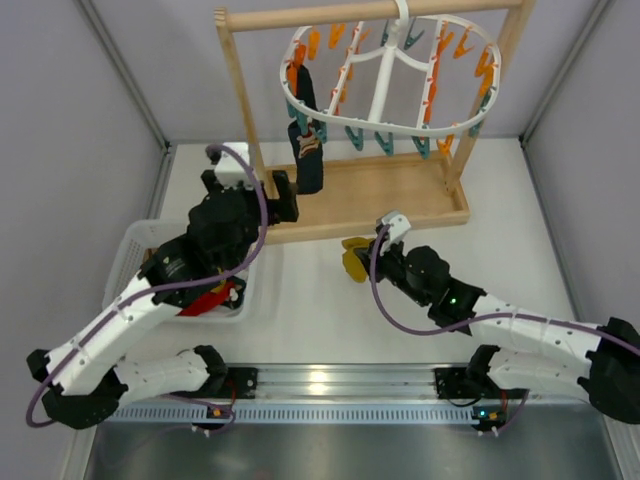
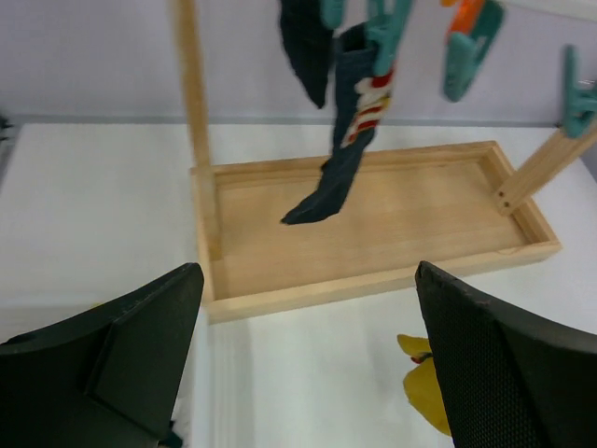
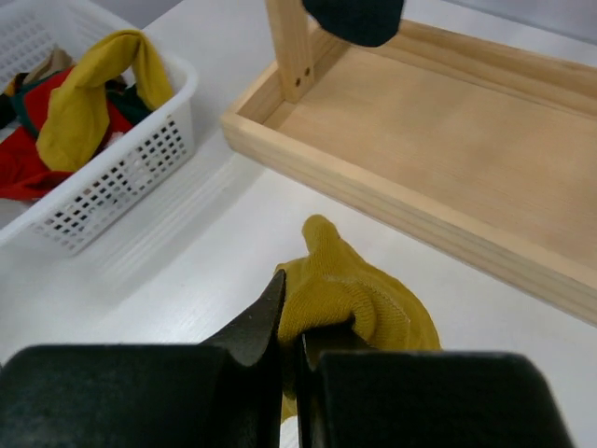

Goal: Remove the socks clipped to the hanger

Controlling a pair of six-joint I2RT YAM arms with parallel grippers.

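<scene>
1. Fingers, right: were pinched shut on yellow sock, just before tray.
2. Fingers, left: were spread wide, empty, facing two dark socks clipped to hanger.
3. Step, judged: yellow sock was due for basket; next called for release there, then a grip low on a dark sock.
4. Pose: right arm lay low and outstretched; left was raised toward rack.

The white table carries the wooden rack's tray base and a white basket.
</scene>
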